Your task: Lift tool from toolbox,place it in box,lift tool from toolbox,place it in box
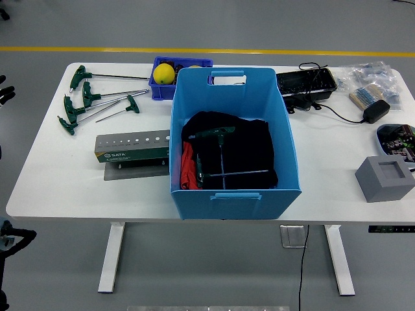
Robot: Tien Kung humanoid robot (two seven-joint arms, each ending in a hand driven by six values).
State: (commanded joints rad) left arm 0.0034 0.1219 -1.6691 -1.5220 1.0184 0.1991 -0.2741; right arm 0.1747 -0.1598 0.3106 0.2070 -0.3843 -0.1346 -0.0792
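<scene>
Left arm: only dark bits show at the picture's left edge, one low beside the table leg (6, 234), one higher at the table's far-left side (5, 94); whether its fingers are spread or curled, cannot tell; nothing seen held.
Right arm: out of the picture.
White table (65, 188): near edge runs across the lower part of the view.
Grey-green slotted metal tool holder with white lettering (131, 151): well right of the arm's edge parts, on the near-left of the table, just beside the bin's left wall.
Large blue plastic bin with handle cut-outs (233, 194): middle of the table, farther right of the holder.
Black cloth (243, 152): lies inside the bin, a red piece (187, 165) at its left.
Green-handled T-shaped hex keys in the bin (217, 136): resting on the black cloth, far from the arm.
Green-handled T-shaped hex keys on the table (81, 103): several lying loose beyond the holder, nearest of all things to the upper arm part, not touching it.
Small dark-blue tray (194, 63): behind the bin, holding a yellow ball (163, 73).
Grey square block with a recess (384, 178): far right, near edge.
Black power adapter and cable (375, 110): far right, beyond the block.
</scene>
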